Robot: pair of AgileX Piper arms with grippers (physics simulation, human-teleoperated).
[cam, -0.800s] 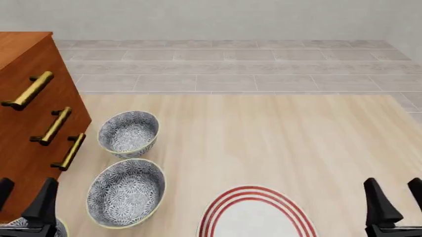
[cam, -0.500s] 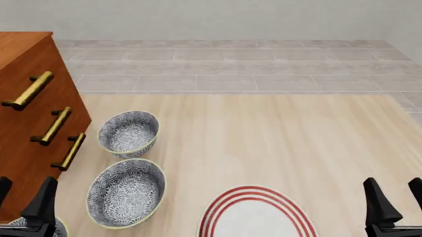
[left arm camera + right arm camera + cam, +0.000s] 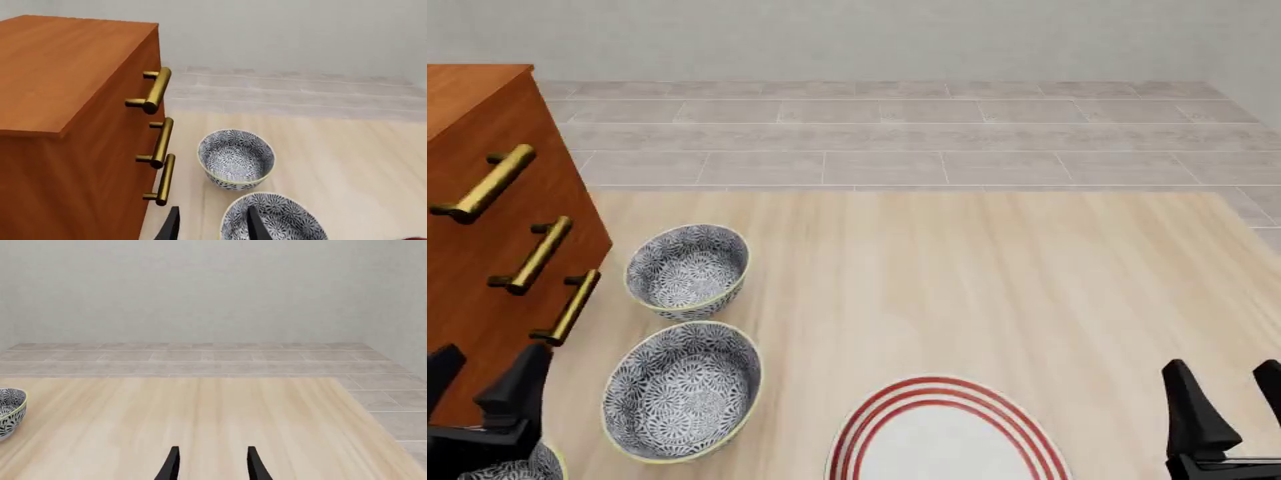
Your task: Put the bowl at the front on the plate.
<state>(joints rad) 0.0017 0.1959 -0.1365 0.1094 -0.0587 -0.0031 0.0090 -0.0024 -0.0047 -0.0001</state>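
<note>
Three patterned bowls line the table's left side in the front view. The bowl at the front [image 3: 523, 468] is cut off by the bottom left corner, with only a sliver of its floral inside showing. My left gripper [image 3: 481, 382] hovers open just above and behind it, holding nothing. The middle bowl [image 3: 683, 388] [image 3: 275, 220] and the back bowl [image 3: 687, 270] [image 3: 236, 159] stand beyond. The white plate [image 3: 945, 440] with red rings lies at the bottom centre. My right gripper [image 3: 1232, 402] [image 3: 212, 465] is open and empty, to the right of the plate.
An orange-brown drawer cabinet [image 3: 487, 230] [image 3: 67, 115] with brass handles [image 3: 539, 255] stands at the left, close beside the bowls and my left gripper [image 3: 212, 226]. One bowl's rim [image 3: 9, 411] shows at the edge of the right wrist view. A grey tiled floor lies beyond the table's far edge.
My left gripper has shifted slightly forward and right over the front bowl, and its left finger shows more. The right gripper, bowls and plate have not moved.
</note>
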